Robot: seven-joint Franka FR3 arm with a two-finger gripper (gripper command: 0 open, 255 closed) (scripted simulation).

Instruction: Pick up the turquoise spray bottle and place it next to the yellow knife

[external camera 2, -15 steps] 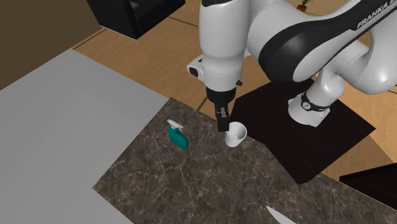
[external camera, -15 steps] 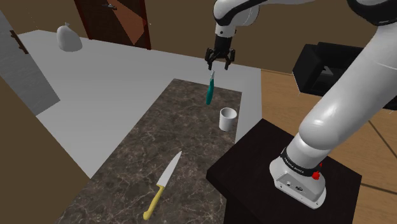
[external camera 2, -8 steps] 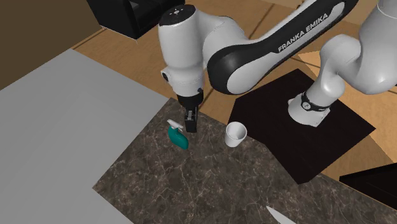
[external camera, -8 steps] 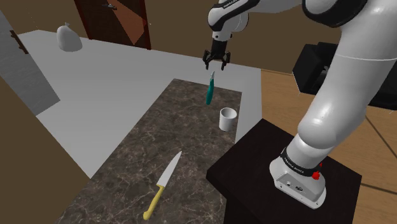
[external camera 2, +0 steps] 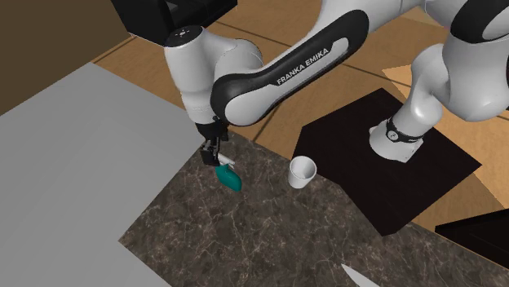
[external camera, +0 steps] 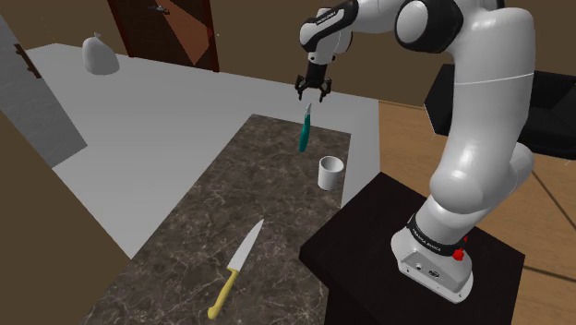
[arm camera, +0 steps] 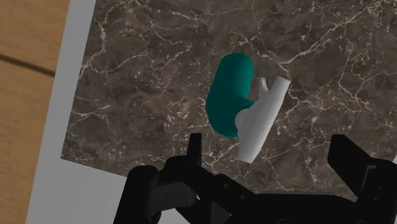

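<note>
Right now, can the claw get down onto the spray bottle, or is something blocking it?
Probably yes. The open claw hangs above the spray bottle with nothing between them, and the cup stands off to one side.

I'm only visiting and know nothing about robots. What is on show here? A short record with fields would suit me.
arm: white, mounted on a dark stand
end effector: black, open, above the spray bottle, not gripping it
spray bottle: turquoise body, pale head, on the dark marbled countertop
cup: white, near the bottle
knife: yellow handle, at the countertop's other end
progress: bottle not yet picked up
</note>
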